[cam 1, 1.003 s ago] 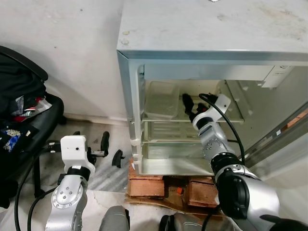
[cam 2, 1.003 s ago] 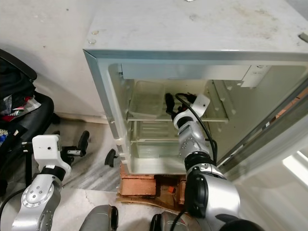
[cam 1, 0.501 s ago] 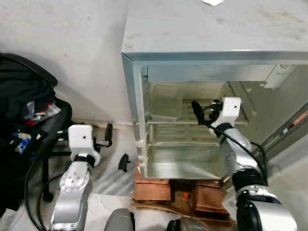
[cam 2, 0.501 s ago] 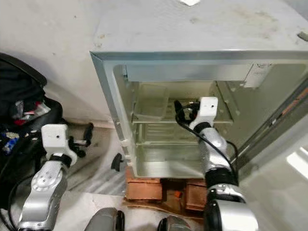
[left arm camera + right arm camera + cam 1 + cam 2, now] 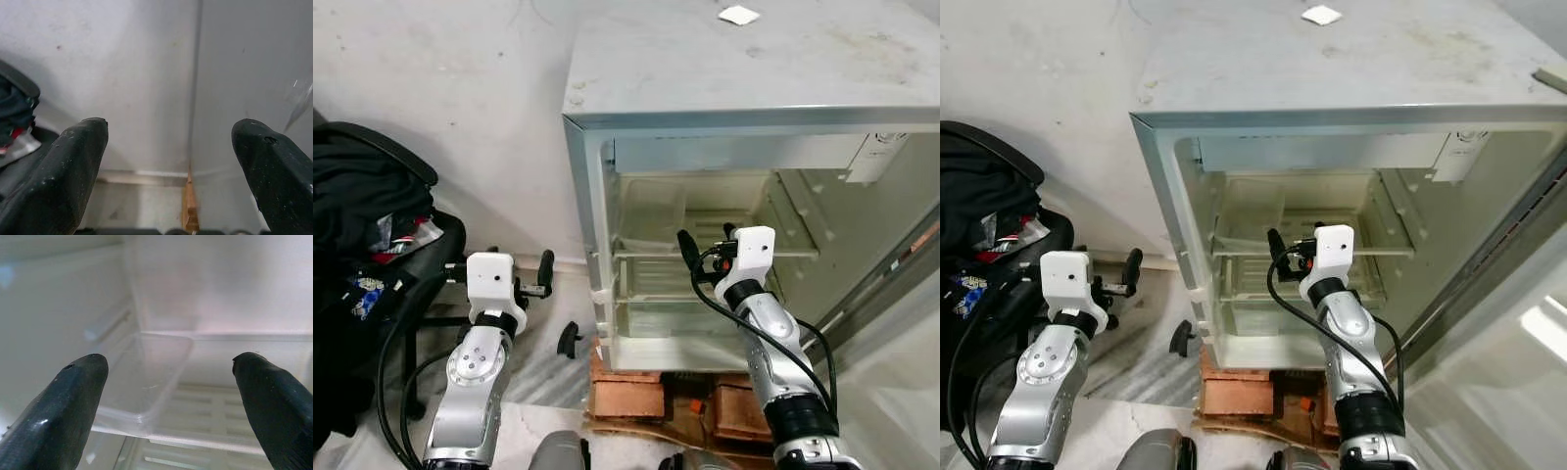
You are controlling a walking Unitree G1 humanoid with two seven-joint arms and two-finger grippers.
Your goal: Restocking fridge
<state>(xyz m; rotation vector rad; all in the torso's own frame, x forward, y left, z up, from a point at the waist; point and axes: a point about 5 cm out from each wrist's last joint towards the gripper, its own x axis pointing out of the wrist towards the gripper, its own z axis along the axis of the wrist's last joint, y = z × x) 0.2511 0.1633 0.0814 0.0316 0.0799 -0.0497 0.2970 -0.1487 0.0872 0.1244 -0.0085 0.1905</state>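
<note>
Two tools stood released, both empty. The right tool (image 5: pixel 703 257) hung at the open fridge's (image 5: pixel 724 108) mouth, just short of the clear container (image 5: pixel 649 210) on the upper shelf (image 5: pixel 793 250). The left tool (image 5: pixel 546 279) faced the wall (image 5: pixel 122 73) beside the fridge.

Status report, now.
Right gripper open at fridge mouth, empty. Left gripper open, idle beside fridge. Clear tub on shelf, left side. Nothing in the way.
</note>
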